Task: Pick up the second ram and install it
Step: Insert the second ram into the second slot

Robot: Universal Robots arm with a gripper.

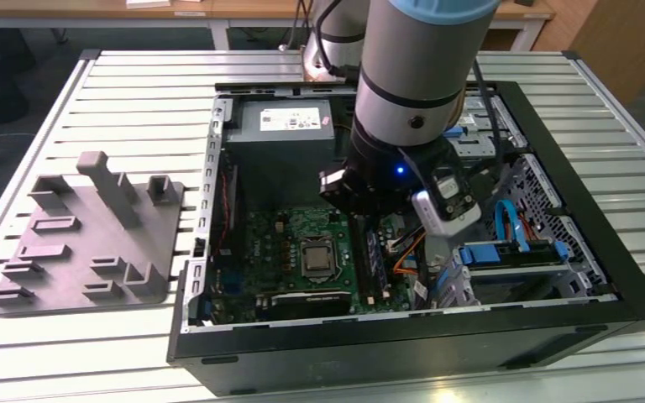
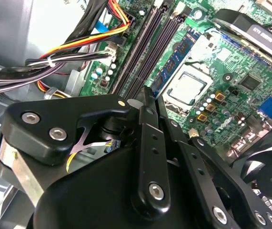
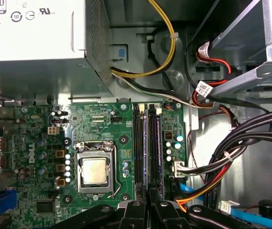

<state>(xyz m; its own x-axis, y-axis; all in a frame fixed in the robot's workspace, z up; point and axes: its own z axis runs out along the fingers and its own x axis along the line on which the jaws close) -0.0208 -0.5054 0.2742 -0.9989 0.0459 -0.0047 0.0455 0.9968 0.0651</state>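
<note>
Green board [image 3: 102,119] is lying flat in the open black case [image 1: 591,277], and the arm is reaching down into it at the dial's centre in the exterior view. The second ram [image 2: 176,59], a thin bluish stick, is standing edge-up along the black slots [image 3: 138,143], at 3 o'clock of the processor socket [image 1: 317,256] as the exterior view shows it. The gripper [image 2: 151,95] is hanging right over the stick's far part, its fingers [image 3: 135,212] pressed close together with hardly a sliver between them; whether they are actually clamping the stick's edge is hidden behind their own tips.

My judgement is that the picking up is behind us and the work is sitting in the installing stage: the stick is lining up with its slot, though I cannot tell whether it is fully seated or whether the slot's end latches are closed.

Room is running tight. Bundled cables [image 3: 231,148] are crowding the slots at 3 o'clock, with the drive cage [image 1: 524,252] beyond them. The grey power supply [image 1: 283,126] is walling off 12 o'clock, and the case rim is rising all round. Open space is lying mostly straight up. A grey fixture [image 1: 87,243] is resting on the slatted table [image 1: 98,344] at 9 o'clock, well apart from the case.
</note>
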